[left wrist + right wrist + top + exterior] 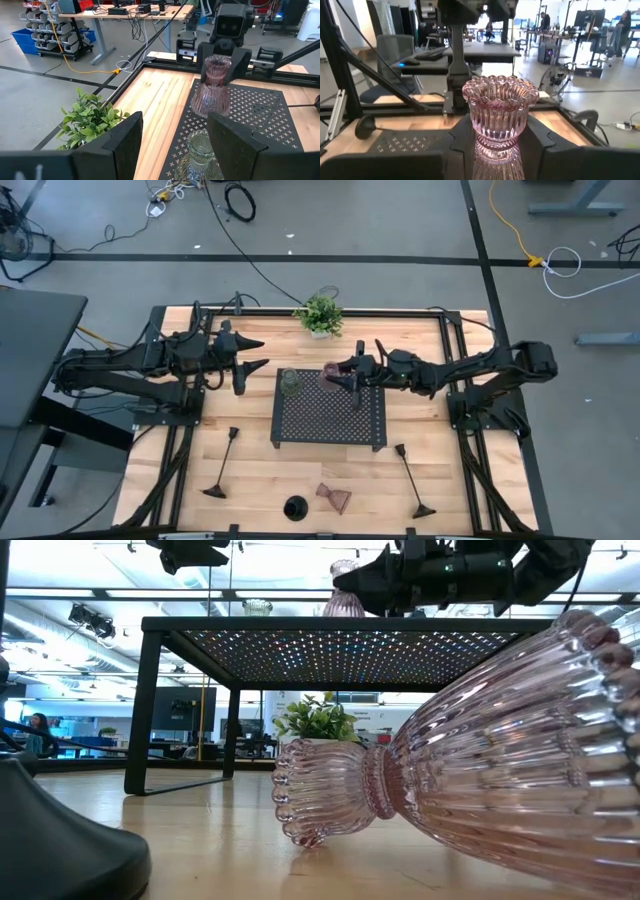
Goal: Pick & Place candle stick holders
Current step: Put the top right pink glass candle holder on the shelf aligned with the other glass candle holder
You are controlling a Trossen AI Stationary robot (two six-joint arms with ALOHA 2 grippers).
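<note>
My right gripper (pixel 342 376) is shut on a pinkish glass candle stick holder (pixel 497 112), upright over the far edge of the black perforated tray (pixel 330 425). Whether its foot touches the tray I cannot tell. A greenish glass holder (pixel 289 382) stands on the tray's far left corner. My left gripper (pixel 175 145) hangs open just left of the tray, pointing at both glasses. On the wood near the front lie two tall black holders (pixel 222 470) (pixel 412 480) and a second pink one (pixel 335 497), on their sides, and a squat black one (pixel 295 507) stands upright. My right gripper pinches the pink holder between its two fingers (pixel 239 62), one on each side of the ribbed upper cup (pixel 216 75) just above the narrow waist. The fingers come level from the table's right. The holder stays upright, its scalloped rim (pixel 499 90) above the fingers.
A leafy potted plant (pixel 320 313) stands at the far edge behind the tray. The tray is raised on legs (pixel 142 710). Bare wood lies left and right of it. A black frame runs around the table's edge (pixel 300 310).
</note>
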